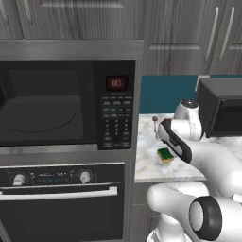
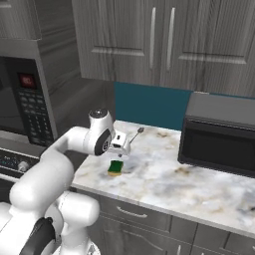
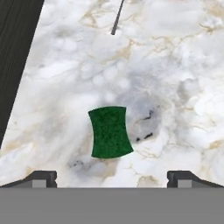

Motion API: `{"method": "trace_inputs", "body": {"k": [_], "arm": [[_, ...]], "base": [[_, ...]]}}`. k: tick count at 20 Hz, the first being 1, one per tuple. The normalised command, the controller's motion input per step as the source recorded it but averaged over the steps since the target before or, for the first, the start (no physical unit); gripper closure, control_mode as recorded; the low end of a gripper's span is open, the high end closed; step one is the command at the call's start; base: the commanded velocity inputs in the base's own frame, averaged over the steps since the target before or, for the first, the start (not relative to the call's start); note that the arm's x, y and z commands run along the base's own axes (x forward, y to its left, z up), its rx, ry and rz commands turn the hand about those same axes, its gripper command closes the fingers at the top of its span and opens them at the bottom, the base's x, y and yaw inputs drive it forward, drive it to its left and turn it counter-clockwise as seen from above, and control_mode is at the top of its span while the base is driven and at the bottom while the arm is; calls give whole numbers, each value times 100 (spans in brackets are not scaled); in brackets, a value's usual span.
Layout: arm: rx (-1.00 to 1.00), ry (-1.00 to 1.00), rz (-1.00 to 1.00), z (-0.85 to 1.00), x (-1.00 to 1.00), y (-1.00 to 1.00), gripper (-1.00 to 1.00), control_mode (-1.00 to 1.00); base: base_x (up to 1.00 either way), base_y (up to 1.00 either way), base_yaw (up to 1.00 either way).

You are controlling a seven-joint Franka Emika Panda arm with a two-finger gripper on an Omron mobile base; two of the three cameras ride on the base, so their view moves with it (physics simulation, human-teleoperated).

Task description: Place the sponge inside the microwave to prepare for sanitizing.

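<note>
Marble counter (image 3: pixel 183 65), sponge (image 3: pixel 110 131) flat, lengthwise toward backsplash

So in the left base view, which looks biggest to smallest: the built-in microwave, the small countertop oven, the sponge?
1. The microwave, largest by far.
2. The countertop oven, partly cut off by the picture's edge, so its full size is unsure.
3. The sponge, smallest, lying on the marble counter.

One sponge (image 3: pixel 110 132), one microwave (image 1: pixel 66 104), one toaster oven (image 2: pixel 219 137).
</note>
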Motion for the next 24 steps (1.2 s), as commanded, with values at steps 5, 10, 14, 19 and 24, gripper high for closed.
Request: {"method": "trace_inputs", "body": {"k": [5, 10, 14, 19, 24], "arm": [[0, -4, 1, -20, 2, 0, -100, -100], [0, 10, 0, -11, 14, 0, -100, -100], [0, 2, 0, -2, 2, 0, -100, -100], [0, 0, 0, -26, 2, 0, -100, -100], [0, 1, 0, -24, 4, 0, -100, -100]], "base": [[0, 0, 0], [0, 0, 0], [0, 0, 0], [0, 0, 0], [0, 0, 0]]}}
